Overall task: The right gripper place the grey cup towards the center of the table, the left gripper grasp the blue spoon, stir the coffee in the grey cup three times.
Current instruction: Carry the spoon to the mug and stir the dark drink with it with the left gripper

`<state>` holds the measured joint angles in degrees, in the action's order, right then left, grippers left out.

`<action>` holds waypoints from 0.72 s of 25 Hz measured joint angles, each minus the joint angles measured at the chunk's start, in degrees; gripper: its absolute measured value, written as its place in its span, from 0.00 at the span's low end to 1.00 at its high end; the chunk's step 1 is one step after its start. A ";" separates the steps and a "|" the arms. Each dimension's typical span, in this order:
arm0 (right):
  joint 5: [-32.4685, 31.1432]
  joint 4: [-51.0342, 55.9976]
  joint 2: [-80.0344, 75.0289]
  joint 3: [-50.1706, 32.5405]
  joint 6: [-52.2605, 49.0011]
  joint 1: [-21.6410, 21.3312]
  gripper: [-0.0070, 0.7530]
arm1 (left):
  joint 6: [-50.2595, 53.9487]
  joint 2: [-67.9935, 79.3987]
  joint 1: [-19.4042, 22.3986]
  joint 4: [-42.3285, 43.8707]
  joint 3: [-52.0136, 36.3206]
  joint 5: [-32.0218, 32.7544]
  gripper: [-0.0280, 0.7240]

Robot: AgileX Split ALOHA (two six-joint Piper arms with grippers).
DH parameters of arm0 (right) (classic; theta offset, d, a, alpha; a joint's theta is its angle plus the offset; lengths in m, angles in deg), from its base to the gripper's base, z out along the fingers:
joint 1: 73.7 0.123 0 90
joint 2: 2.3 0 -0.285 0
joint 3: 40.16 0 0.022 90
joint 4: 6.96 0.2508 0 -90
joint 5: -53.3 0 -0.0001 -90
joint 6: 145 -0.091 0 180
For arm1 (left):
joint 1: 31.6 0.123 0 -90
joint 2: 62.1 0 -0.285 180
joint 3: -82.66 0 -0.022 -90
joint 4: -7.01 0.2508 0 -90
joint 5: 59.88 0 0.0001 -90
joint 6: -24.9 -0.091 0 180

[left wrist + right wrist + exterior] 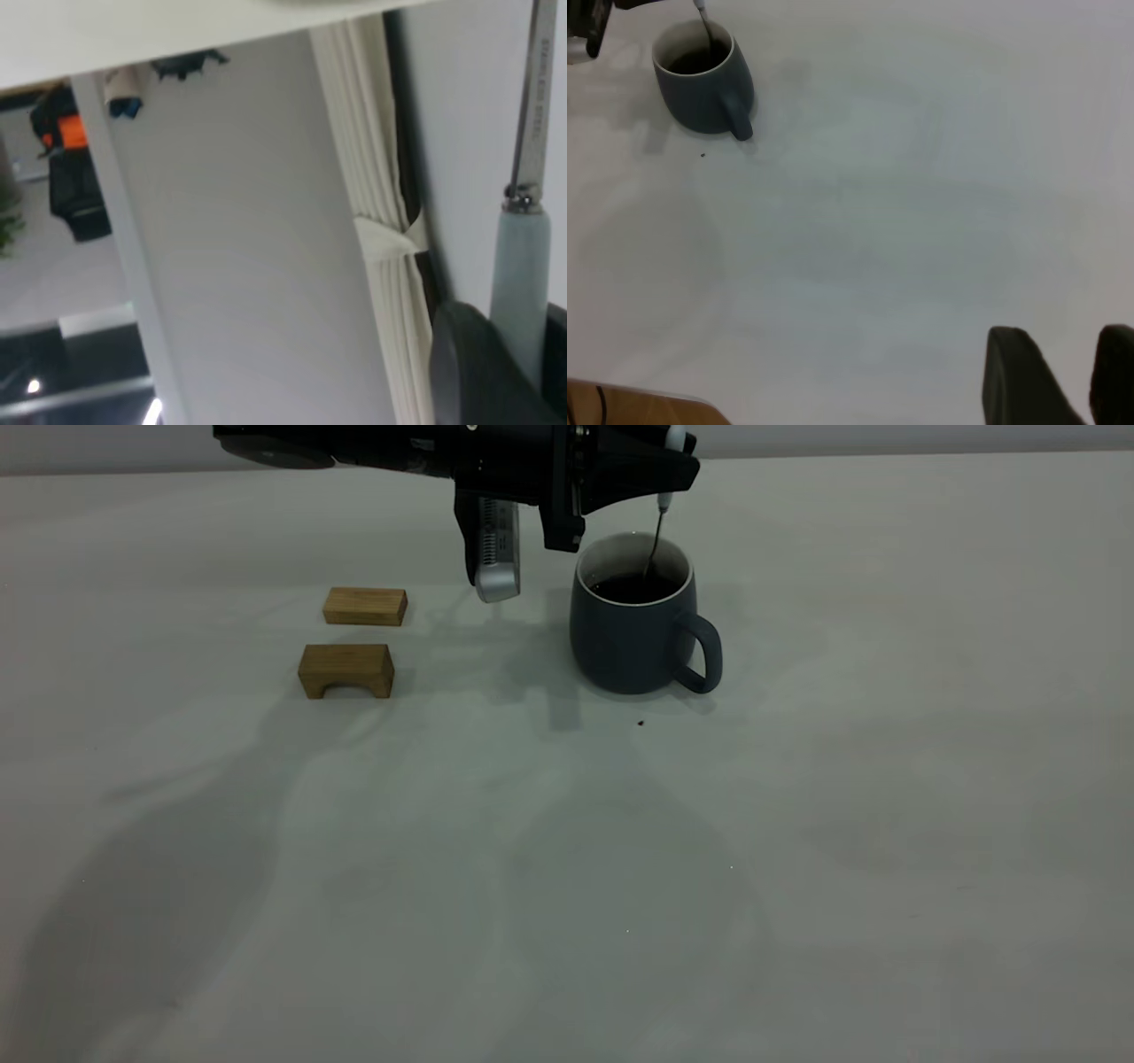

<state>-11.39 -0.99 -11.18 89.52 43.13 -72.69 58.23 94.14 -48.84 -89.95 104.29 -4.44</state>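
Coffee (631, 588) is sitting dark in the cup (631, 638), which is standing upright near the table's (567, 886) far middle with its handle facing the right side. Spoon (660, 522) is hanging tilted above the cup, its metal bowl dipping into the coffee and hidden below the surface; only the neck and a bit of pale handle are showing under the left gripper (678, 456). That gripper is reaching in over the cup's far rim, cut off by the top edge of the exterior view, with its fingers clamping the spoon's handle; the left wrist view is showing the handle pinched between dark fingers (474, 372), and mostly a wall and curtain beyond. Two wooden blocks (364, 606) are lying left of the cup, one flat and one arched (346, 670), well apart from it. A tiny dark speck (640, 724) is lying just in front of the cup. Right gripper (1063, 381) is showing only in its own wrist view, far from the cup, fingers standing apart and holding nothing.
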 joint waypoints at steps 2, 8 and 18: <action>0.00 0.00 0.00 0.00 0.00 0.00 0.32 | 2.07 0.00 0.00 0.41 0.00 1.10 0.25; 0.00 0.00 0.00 0.00 0.00 0.00 0.32 | 11.08 0.00 0.00 4.53 0.00 2.73 0.25; 0.00 0.00 0.00 0.00 0.00 0.00 0.32 | 15.14 0.00 1.06 6.63 0.00 -1.75 0.25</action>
<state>-11.39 -0.99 -11.18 89.52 43.13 -72.69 73.37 94.14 -47.78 -83.32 104.29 -6.19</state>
